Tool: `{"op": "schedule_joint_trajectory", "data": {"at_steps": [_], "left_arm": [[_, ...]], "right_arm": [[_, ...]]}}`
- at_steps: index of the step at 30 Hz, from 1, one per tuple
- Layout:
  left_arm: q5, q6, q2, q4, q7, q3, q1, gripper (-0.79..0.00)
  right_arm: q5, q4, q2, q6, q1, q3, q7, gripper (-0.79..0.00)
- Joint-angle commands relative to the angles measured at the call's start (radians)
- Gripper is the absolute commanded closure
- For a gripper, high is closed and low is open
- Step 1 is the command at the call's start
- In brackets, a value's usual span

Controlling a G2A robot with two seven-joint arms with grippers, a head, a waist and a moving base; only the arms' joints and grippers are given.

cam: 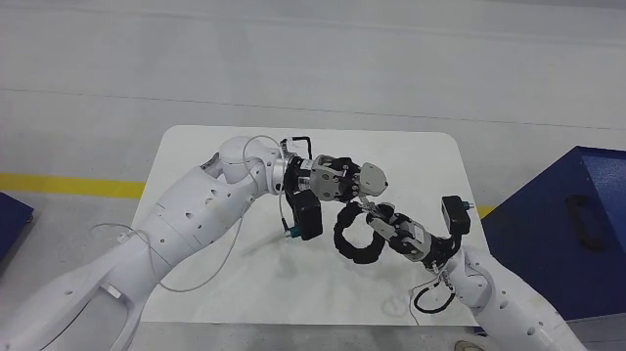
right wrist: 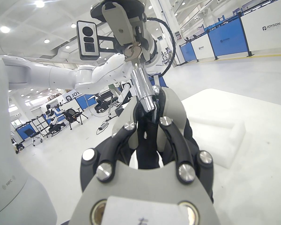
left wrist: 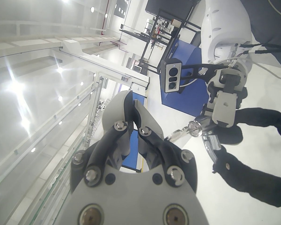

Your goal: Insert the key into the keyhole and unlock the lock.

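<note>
Two grippers: both are closed, each on its own part, above the table [cam: 430, 155].
Left gripper [left wrist: 131, 98]: the fingers are drawn together, and the key [right wrist: 134, 52] appears to be pinched by its head at their tips.
Right gripper [right wrist: 148, 108]: it is clamped round the chrome barrel of the lock [right wrist: 142, 87], whose end is turned towards the key.
Cable [cam: 354, 245]: the black loop curls from the barrel beside the right gripper; whether it rests on the table cannot be told.
Keyhole [left wrist: 194, 126]: it is set in the round end face of the barrel. The key's blade is met there, but how deep it sits cannot be made out.
Done: key and lock are held and brought into line; insertion is judged to be begun at least.
Left: the key is to be pushed home if it is not already, then turned. No opening of the lock is seen.
</note>
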Motion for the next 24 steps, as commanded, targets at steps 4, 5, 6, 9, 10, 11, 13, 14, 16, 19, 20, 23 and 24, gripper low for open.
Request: {"op": "schedule_joint_trajectory", "data": {"at_steps": [4, 5, 6, 9, 10, 11, 13, 14, 16, 19, 20, 23, 24], "left_arm": [[0.011, 0.029, 0.006, 0.005, 0.001, -0.042, 0.002, 0.000], [0.012, 0.033, 0.009, 0.005, 0.000, -0.053, 0.004, 0.000], [0.014, 0.036, 0.013, 0.002, 0.000, -0.064, 0.006, 0.000], [0.028, 0.044, 0.024, -0.010, -0.003, -0.094, 0.017, 0.000], [0.031, 0.045, 0.026, -0.014, -0.004, -0.099, 0.021, 0.000], [0.038, 0.056, 0.030, -0.023, -0.009, -0.110, 0.029, 0.000], [0.037, 0.063, 0.032, -0.034, -0.010, -0.119, 0.040, -0.785], [0.037, 0.063, 0.032, -0.034, -0.010, -0.119, 0.040, -0.785], [0.037, 0.063, 0.032, -0.034, -0.010, -0.119, 0.040, -0.785], [0.037, 0.063, 0.032, -0.034, -0.010, -0.119, 0.040, -0.785], [0.037, 0.063, 0.032, -0.034, -0.010, -0.119, 0.040, -0.785], [0.037, 0.063, 0.032, -0.034, -0.010, -0.119, 0.040, -0.785], [0.037, 0.063, 0.032, -0.034, -0.010, -0.119, 0.040, -0.785]], "right_arm": [[0.010, 0.006, -0.002, 0.000, -0.007, 0.017, -0.001, 0.000], [0.012, 0.007, -0.002, 0.000, -0.008, 0.021, -0.002, 0.000], [0.016, 0.008, -0.003, 0.000, -0.011, 0.024, -0.003, 0.000], [0.031, 0.013, -0.004, 0.000, -0.017, 0.029, 0.005, 0.000], [0.036, 0.014, -0.004, 0.000, -0.019, 0.030, 0.006, 0.000], [0.048, 0.019, -0.005, 0.000, -0.022, 0.030, 0.013, 0.000], [0.070, 0.032, -0.006, 0.000, -0.023, 0.034, 0.027, 0.000], [0.087, 0.039, -0.007, 0.000, -0.023, 0.033, 0.037, 0.000], [0.143, 0.060, -0.008, 0.000, -0.023, 0.030, 0.074, 0.000], [0.168, 0.067, -0.008, 0.000, -0.021, 0.028, 0.091, 0.000], [0.168, 0.067, -0.008, 0.000, -0.021, 0.028, 0.091, 0.000], [0.168, 0.067, -0.008, 0.000, -0.021, 0.028, 0.091, 0.000], [0.168, 0.067, -0.008, 0.000, -0.021, 0.028, 0.091, 0.000]]}}
